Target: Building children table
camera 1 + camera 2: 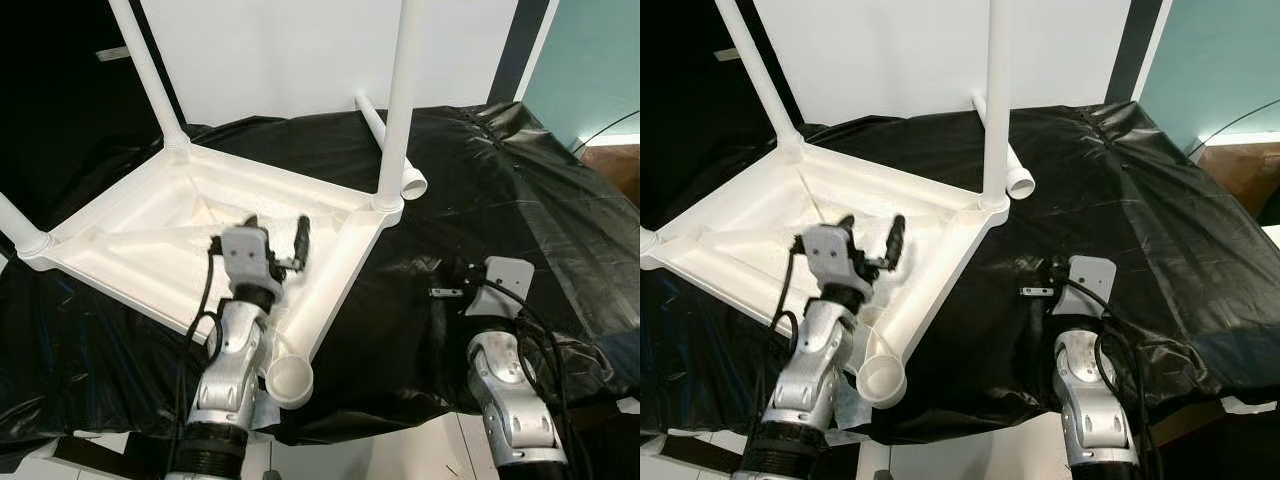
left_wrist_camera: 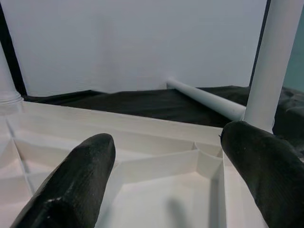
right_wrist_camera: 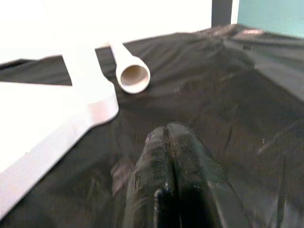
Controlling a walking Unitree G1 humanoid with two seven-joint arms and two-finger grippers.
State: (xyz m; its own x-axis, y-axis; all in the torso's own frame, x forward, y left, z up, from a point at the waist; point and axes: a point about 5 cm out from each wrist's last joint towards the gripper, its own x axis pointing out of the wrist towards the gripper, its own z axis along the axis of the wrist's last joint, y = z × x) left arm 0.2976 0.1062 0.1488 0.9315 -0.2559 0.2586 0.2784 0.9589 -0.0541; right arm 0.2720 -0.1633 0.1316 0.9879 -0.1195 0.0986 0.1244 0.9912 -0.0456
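Left gripper point(image 1: 277, 243) spread wide over upturned white plastic ribbed tabletop point(image 1: 130, 250); looks light, stiff, slick, so grab loose white tube leg point(image 1: 392, 150) mid-shaft. Right gripper point(image 3: 176, 142) clenched, empty.

I see my left silver arm reaching forward and up from the lower left, its wrist block raised and the left gripper of two long black fingers point(image 1: 275, 238) spread wide apart, one black fingertip point(image 2: 76, 185) on either side of a broad gap in the left wrist view. My right silver arm sits lower on the right, elbow bent and forearm angled forward, with a pale grey wrist plate on top. The right gripper of two long black fingers point(image 3: 173, 142) is pressed together, pads touching along their length and pointing ahead.
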